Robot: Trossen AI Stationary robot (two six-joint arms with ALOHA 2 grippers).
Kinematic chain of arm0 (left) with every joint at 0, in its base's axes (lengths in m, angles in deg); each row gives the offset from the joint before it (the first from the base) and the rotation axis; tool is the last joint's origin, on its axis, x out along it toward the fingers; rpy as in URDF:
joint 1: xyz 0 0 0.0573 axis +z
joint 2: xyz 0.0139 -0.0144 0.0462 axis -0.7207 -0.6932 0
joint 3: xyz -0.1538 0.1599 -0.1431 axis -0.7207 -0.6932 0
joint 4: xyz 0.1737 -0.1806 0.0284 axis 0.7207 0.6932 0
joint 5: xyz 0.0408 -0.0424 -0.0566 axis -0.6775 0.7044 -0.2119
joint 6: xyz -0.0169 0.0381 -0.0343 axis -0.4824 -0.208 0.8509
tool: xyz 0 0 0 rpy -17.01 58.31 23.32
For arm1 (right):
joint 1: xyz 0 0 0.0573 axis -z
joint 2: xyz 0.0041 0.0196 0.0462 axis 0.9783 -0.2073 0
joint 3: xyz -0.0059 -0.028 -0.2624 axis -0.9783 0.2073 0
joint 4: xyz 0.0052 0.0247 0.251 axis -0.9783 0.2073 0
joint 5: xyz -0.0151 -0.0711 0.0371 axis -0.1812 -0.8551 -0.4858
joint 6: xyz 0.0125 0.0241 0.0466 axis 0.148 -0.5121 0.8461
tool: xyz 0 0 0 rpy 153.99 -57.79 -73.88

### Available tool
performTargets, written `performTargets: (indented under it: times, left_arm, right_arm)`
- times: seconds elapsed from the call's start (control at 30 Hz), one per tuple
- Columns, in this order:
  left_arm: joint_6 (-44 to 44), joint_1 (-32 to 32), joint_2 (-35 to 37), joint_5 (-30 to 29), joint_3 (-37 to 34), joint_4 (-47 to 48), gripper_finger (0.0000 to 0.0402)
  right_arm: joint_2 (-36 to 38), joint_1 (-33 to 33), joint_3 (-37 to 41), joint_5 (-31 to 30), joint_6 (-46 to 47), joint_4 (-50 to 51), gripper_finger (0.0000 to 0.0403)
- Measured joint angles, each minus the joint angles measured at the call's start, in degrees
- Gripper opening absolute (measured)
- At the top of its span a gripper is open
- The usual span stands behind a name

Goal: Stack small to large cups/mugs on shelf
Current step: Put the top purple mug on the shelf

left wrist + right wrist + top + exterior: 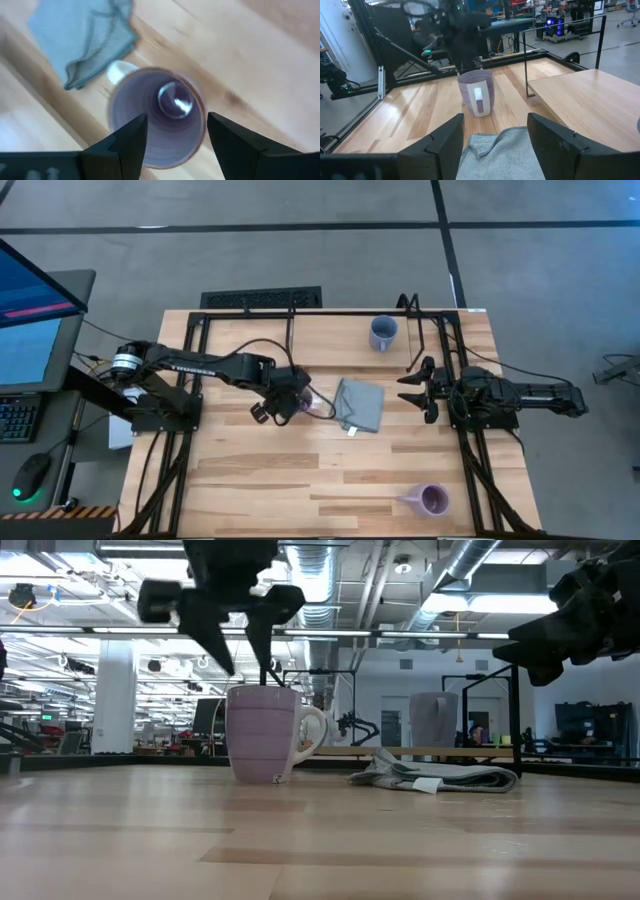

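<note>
The pale lavender mug [262, 735] stands upright on the table beside the grey cloth, its handle [316, 733] toward the cloth. My left gripper [250, 678] is open and points down just above the mug's rim. One finger [132, 137] is over the mug's hollow and the other [225, 142] is outside its wall, on the side away from the handle. The blue-grey mug [383, 332] stands on the raised wooden shelf at the far side, right of centre. The deeper purple mug [432, 500] stands near the table's front right. My right gripper [403, 388] is open and empty, right of the cloth.
The grey folded cloth [360, 405] lies mid-table between the two grippers and also shows in the right wrist view [502, 152]. Black frame rails run along the table's left, right and far sides. Bare wood lies toward the near edge [300, 490].
</note>
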State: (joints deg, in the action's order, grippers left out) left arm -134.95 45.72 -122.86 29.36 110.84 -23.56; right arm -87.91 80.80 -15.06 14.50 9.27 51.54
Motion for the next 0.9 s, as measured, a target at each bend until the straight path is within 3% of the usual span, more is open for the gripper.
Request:
performTargets:
  times: [0.2, 0.37, 0.53, 0.67, 0.9]
  left_arm:
    - [7.6, 2.7, 3.6, 9.7, 1.8, -0.6, 0.0199]
    - [18.4, 4.4, 9.2, 9.6, 1.9, -6.2, 0.0199]
    - [21.5, 4.7, 16.1, 9.4, 0.2, -12.0, 0.0199]
    - [23.1, 4.7, 23.5, 10.0, -5.3, -18.9, 0.0199]
    - [30.2, 4.7, 37.6, 2.9, -21.0, -28.8, 0.0199]
  right_arm:
    - [0.0, 0.0, 0.0, 0.0, -0.3, 0.0, 0.024]
    - [0.0, 0.0, 0.0, 0.1, -0.5, 0.0, 0.024]
    - [0.0, -0.1, 0.0, 0.2, -0.5, 0.0, 0.024]
    - [0.0, -0.1, 0.0, 0.2, -0.5, 0.0, 0.024]
    - [0.0, -0.1, 0.0, 0.8, -2.9, 0.0, 0.024]
